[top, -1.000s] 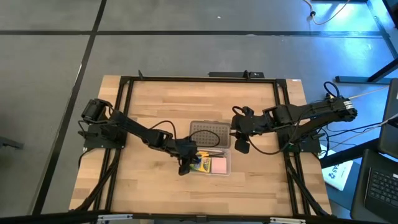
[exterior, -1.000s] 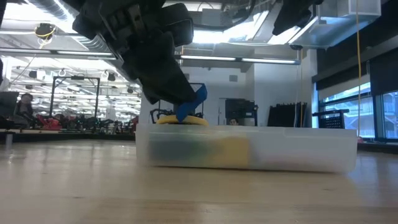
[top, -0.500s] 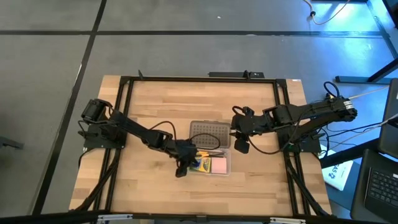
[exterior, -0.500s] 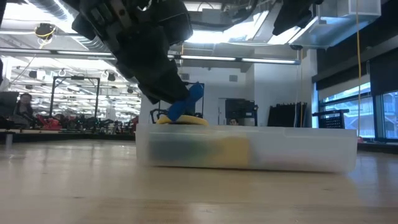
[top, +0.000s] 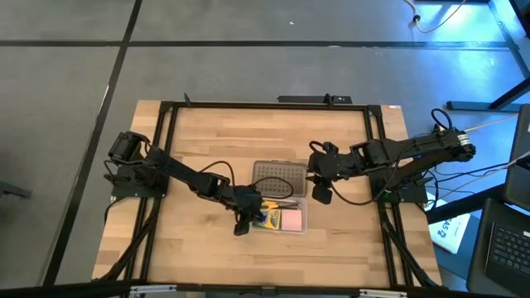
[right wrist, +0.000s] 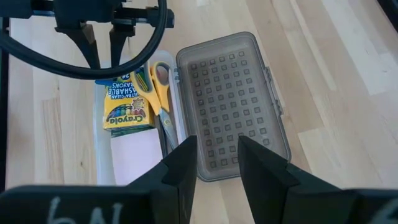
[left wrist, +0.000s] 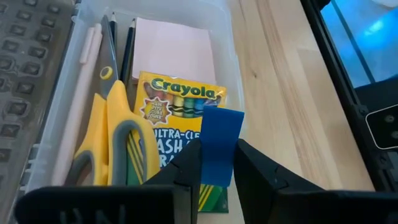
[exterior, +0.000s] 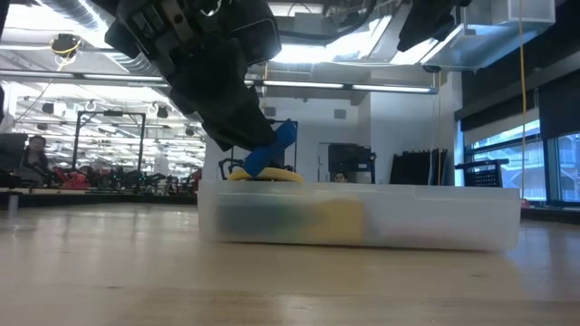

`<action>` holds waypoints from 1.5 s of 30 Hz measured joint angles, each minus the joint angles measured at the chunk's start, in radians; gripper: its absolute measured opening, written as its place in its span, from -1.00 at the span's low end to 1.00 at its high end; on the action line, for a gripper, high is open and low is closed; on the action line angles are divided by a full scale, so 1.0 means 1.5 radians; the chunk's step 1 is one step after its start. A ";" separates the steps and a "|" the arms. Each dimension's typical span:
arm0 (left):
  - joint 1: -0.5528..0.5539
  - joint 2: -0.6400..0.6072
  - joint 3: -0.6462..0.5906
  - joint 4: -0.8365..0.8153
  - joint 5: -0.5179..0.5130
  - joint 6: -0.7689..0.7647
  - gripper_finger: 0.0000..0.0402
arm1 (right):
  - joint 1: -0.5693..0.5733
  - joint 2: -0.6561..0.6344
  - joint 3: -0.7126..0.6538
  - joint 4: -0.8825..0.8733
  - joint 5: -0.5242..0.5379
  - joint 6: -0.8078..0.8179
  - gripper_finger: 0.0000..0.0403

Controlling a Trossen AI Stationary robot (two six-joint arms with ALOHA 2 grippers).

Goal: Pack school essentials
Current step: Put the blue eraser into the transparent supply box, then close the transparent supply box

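A clear case (top: 281, 217) lies in the middle of the table, its grey perforated lid (right wrist: 233, 102) swung open on the far side. In it lie the crayon box (left wrist: 180, 124), yellow-handled scissors (left wrist: 115, 143), pink sticky-note pad (left wrist: 174, 50), thin pencils (left wrist: 127, 50) and a pale stick (left wrist: 78, 118). My left gripper (left wrist: 217, 174) hangs over the case's left end, shut on a small blue eraser (left wrist: 221, 140). My right gripper (right wrist: 217, 168) stands open, higher up, to the right of the lid, with nothing between its fingers. My left gripper pinches the blue eraser's near end (left wrist: 217, 171) between its two fingers, which slant down from the table's left. The rest of the eraser sticks out past the fingertips, tilted, over the crayon box. Whether its low end (exterior: 256, 167) touches the scissors' handle, I cannot tell.
A black frame (top: 265, 105) runs around the wooden table. Bare wood lies to the left of, to the right of and in front of the case. Cables trail from both arms.
My left gripper has rolled a little about its own pointing line while staying over the case's left end. The blue eraser in it now leans more than it did a second ago.
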 joint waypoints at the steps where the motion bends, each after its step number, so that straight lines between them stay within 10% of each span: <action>1: 0.000 0.000 0.000 0.000 0.000 -0.001 -0.66 | 0.000 0.000 0.000 0.000 0.000 0.000 -0.41; 24: 0.000 -0.002 0.000 0.003 -0.009 -0.053 -0.33 | 0.000 0.000 0.000 0.000 0.000 -0.003 -0.41; 37: 0.024 -0.075 0.029 -0.129 0.180 -0.064 -0.33 | 0.000 0.000 0.000 -0.006 -0.001 0.002 -0.41; 45: -0.007 -0.081 0.028 -0.242 0.027 0.101 -0.33 | 0.000 0.006 0.000 -0.002 -0.001 0.002 -0.41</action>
